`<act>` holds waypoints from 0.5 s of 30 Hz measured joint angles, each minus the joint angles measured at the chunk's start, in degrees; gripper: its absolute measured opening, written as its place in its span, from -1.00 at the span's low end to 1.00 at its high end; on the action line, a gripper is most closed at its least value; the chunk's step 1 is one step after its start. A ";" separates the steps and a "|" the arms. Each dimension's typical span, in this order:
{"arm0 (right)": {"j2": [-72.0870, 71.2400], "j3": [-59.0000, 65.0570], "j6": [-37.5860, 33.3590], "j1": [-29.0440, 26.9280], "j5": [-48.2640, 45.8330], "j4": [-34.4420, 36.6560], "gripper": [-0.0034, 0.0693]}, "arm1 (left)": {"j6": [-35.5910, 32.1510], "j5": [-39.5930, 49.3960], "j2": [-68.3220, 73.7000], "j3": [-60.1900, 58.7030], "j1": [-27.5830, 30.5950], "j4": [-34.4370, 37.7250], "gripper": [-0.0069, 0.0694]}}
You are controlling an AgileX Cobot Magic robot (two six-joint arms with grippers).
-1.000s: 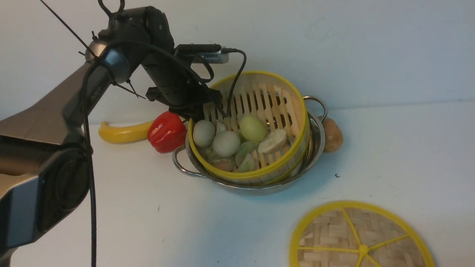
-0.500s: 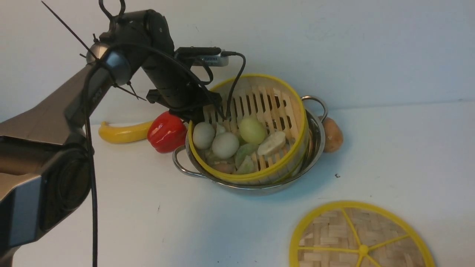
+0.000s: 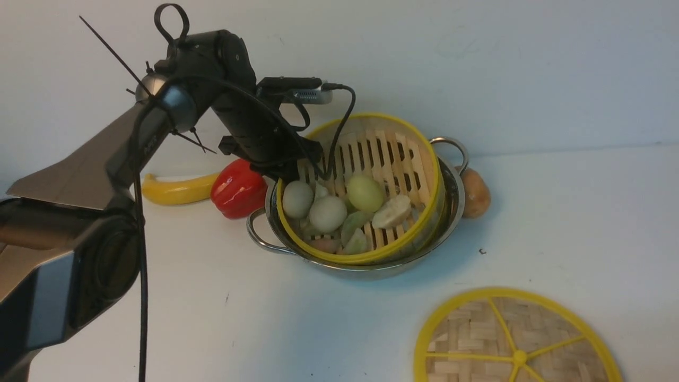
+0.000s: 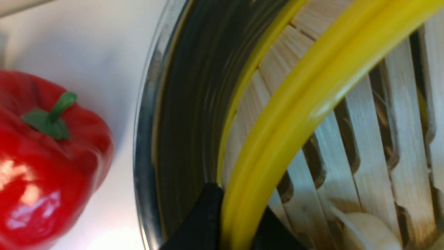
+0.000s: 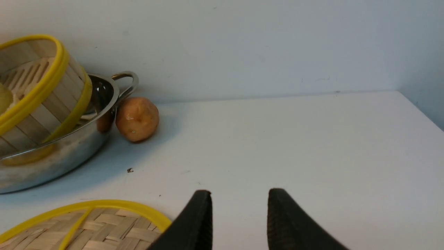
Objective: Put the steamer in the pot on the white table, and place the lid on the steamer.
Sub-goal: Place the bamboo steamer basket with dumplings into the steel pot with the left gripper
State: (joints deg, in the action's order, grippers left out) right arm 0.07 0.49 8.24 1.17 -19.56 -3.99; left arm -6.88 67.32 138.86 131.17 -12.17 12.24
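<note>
The steamer (image 3: 392, 154) leans inside the pot (image 3: 452, 199), its near edge down in the pan and its far edge raised, with pale buns and dumplings gathered at the low side. My left gripper (image 3: 289, 171) is shut on the steamer's yellow rim at the far left; in the left wrist view the gripper (image 4: 237, 222) has a black finger on each side of the rim (image 4: 312, 90), above the pot wall (image 4: 187, 104). The lid (image 3: 512, 339) lies flat at the front right of the white table (image 3: 212, 302). My right gripper (image 5: 239, 198) hangs open and empty beside the lid (image 5: 104, 222).
A red bell pepper (image 3: 238, 188) and a yellow banana (image 3: 175, 190) lie left of the pot. A brown potato (image 3: 475, 192) rests against the pot's right side, below its loop handle (image 3: 451, 146). A white wall stands close behind everything.
My left gripper has moved down and slightly right with the steamer's rim, and the steamer has sunk deeper into the pot. The lid and right gripper have not moved.
</note>
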 joint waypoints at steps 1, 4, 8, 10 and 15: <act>0.00 0.00 0.00 0.00 0.00 0.00 -0.24 | -0.18 -0.14 0.00 0.00 0.00 0.00 -0.72; 0.00 0.00 0.00 0.00 0.00 0.00 -0.24 | -0.79 -0.38 0.00 0.00 0.00 0.13 -0.69; 0.00 0.00 0.00 0.00 0.00 0.00 -0.24 | -2.50 -0.60 0.00 0.00 0.00 1.31 -0.55; 0.00 0.00 0.00 0.00 0.00 0.00 -0.24 | -3.55 -1.18 0.00 0.13 0.00 3.17 -0.37; 0.00 0.00 0.00 0.00 0.00 0.00 -0.24 | -4.93 -1.32 -0.17 0.37 0.05 4.41 0.10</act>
State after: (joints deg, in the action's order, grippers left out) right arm 0.07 0.49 8.24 1.17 -19.56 -3.99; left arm -11.81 66.00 138.69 131.54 -12.12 16.65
